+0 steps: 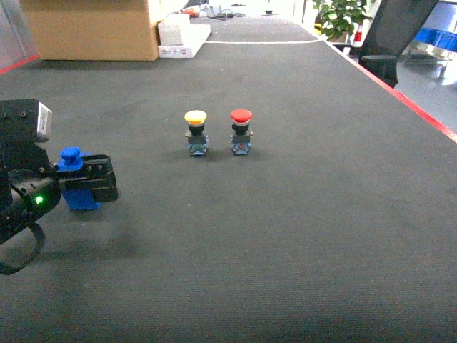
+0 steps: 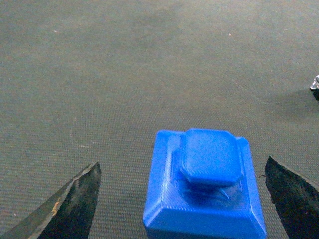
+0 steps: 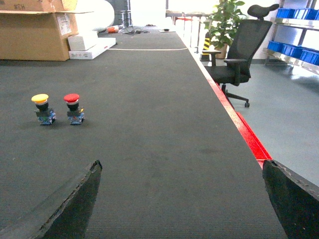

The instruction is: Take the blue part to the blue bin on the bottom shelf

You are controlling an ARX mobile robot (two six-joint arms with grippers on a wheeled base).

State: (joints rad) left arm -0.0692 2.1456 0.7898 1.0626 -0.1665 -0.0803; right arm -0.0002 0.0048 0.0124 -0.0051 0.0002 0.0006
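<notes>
- A wide table [image 1: 300, 236] covered in dark grey, finely ribbed matting fills the scene, with a red strip running along its right edge
- At the far left end sits a large brown cardboard box [image 1: 93, 28] with a flat white box [image 1: 183, 36] beside it; a black mesh office chair [image 3: 238, 47] and a leafy potted plant [image 3: 222, 20] stand off the table's right side, and blue bins [image 3: 295, 12] sit on a metal rack behind the chair
- The left gripper [image 1: 86, 180], black and blocky with a green light glowing on the arm behind it, is low over the mat at the left; its dark, worn fingers [image 2: 75, 204] stand spread on either side of the blue part, apart from it
- The right gripper [image 3: 182, 201] is spread wide and holds nothing, bare mat between its tips
- The blue part [image 2: 204, 191] is matte layered plastic: a square sloped base with a chamfered, eight-sided cap on top, upright on the mat between the left fingers
- Two push buttons stand side by side mid-table, well apart from the blue part: the yellow mushroom button [image 1: 196, 132] on the left and the red mushroom button [image 1: 241, 131] on the right, each with a domed cap on a black collar and a small blue block
</notes>
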